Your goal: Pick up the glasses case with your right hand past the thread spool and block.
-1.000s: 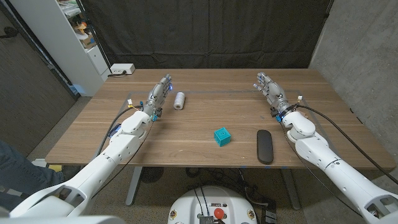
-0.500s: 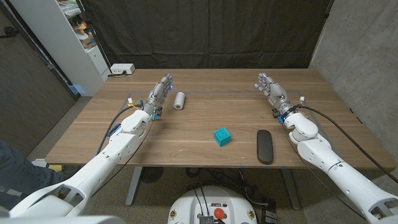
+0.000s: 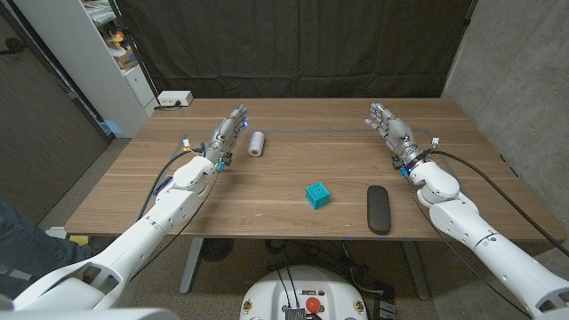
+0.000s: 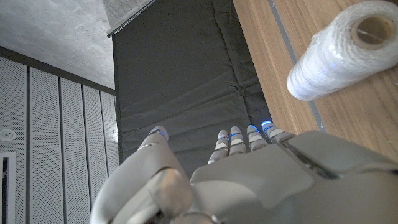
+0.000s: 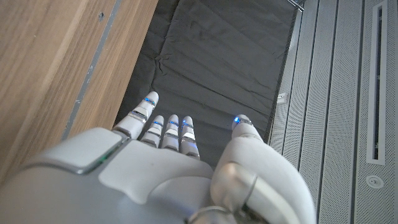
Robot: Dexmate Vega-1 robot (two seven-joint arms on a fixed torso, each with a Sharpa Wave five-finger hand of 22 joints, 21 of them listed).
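Note:
A black glasses case (image 3: pixel 379 209) lies near the table's front edge on the right. A teal block (image 3: pixel 317 195) sits just left of it, and a white thread spool (image 3: pixel 257 143) lies on its side farther back on the left, also seen in the left wrist view as the spool (image 4: pixel 339 57). My right hand (image 3: pixel 392 133) is open at the back right, well behind the case, its fingers (image 5: pixel 166 129) stretched out and holding nothing. My left hand (image 3: pixel 228 135) is open just left of the spool, fingers (image 4: pixel 241 136) extended, not touching it.
The wooden table (image 3: pixel 293 169) has a dark line running across its far part. A white power strip (image 3: pixel 174 99) lies at the back left corner. A white shelf unit (image 3: pixel 107 53) stands left of the table and a black curtain hangs behind it.
My right hand and forearm have shifted slightly to the right. The left arm, case, block and spool have stayed put.

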